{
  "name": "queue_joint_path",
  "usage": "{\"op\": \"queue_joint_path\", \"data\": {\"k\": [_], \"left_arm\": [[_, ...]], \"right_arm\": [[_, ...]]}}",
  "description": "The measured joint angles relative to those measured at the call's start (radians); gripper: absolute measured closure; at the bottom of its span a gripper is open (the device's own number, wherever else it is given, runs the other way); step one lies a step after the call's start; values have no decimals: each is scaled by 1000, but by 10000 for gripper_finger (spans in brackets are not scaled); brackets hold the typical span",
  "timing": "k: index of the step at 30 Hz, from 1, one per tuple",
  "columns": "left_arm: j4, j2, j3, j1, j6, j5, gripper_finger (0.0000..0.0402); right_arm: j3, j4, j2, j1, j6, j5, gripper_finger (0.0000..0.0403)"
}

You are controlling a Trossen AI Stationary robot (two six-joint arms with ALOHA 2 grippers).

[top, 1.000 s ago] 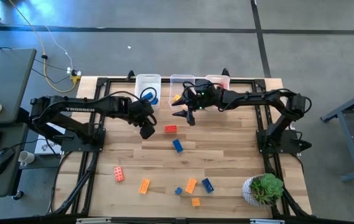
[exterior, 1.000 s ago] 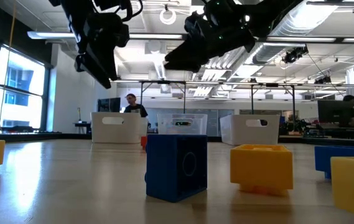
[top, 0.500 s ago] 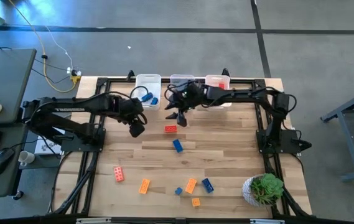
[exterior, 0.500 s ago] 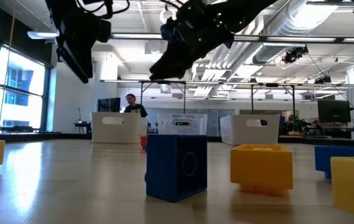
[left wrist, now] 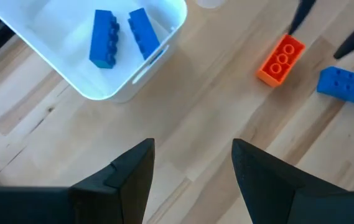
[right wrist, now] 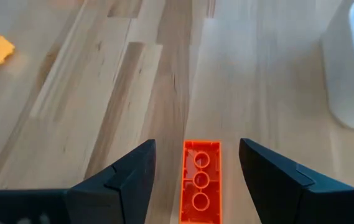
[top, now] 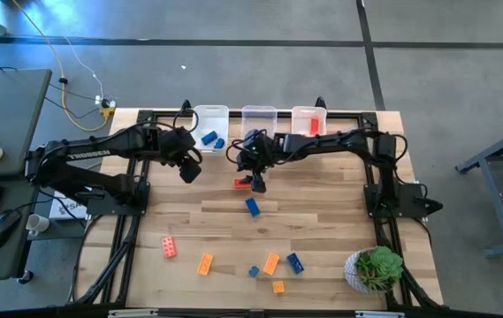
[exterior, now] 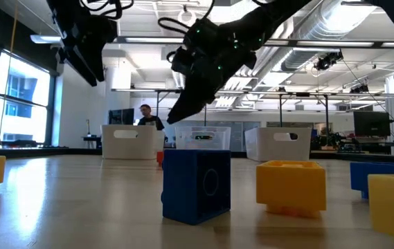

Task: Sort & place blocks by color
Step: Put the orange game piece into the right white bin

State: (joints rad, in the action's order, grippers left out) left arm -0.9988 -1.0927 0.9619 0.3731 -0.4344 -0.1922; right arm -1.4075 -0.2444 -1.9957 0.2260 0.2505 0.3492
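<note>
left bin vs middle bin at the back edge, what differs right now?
The left bin holds two blue blocks; nothing shows inside the middle bin in the high view. The open left gripper is beside the left bin; the open right gripper is in front of the middle bin, over the red block. Both bins are rectangular, but the left one is white and the middle one clear.

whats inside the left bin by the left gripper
The left bin holds two blue blocks lying side by side on its floor; nothing else shows in it. In the left wrist view one end of the bin runs out of the picture, so that part is unseen.
</note>
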Motion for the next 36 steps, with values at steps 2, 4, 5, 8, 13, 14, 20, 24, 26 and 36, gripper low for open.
{"op": "queue_joint_path", "data": {"k": [2,4,5,8,13,14,20,24,26,36], "left_arm": [[0,0,0,17,8,1,202],[1,0,0,35,8,1,202],[1,0,0,43,8,1,202],[1,0,0,68,8,1,202],[1,-1,0,94,11,1,202],[1,-1,0,98,11,1,202],[3,-1,0,100,37,1,202],[8,-1,0,100,45,2,202],[15,-1,0,100,45,2,202],[20,-1,0,100,63,2,202]], "right_arm": [[0,0,-14,0,-7,-1,185],[0,0,-29,0,-5,-7,185],[0,0,-39,0,-1,-13,185],[0,-2,-64,0,2,-47,185],[0,-28,-100,-2,21,-52,185],[0,-28,-104,-3,21,-52,185],[0,-35,-112,-10,20,-59,185],[0,-33,-119,-13,21,-107,185],[0,-37,-137,-13,17,-109,185],[-2,-37,-148,-36,-33,-149,279]]}}
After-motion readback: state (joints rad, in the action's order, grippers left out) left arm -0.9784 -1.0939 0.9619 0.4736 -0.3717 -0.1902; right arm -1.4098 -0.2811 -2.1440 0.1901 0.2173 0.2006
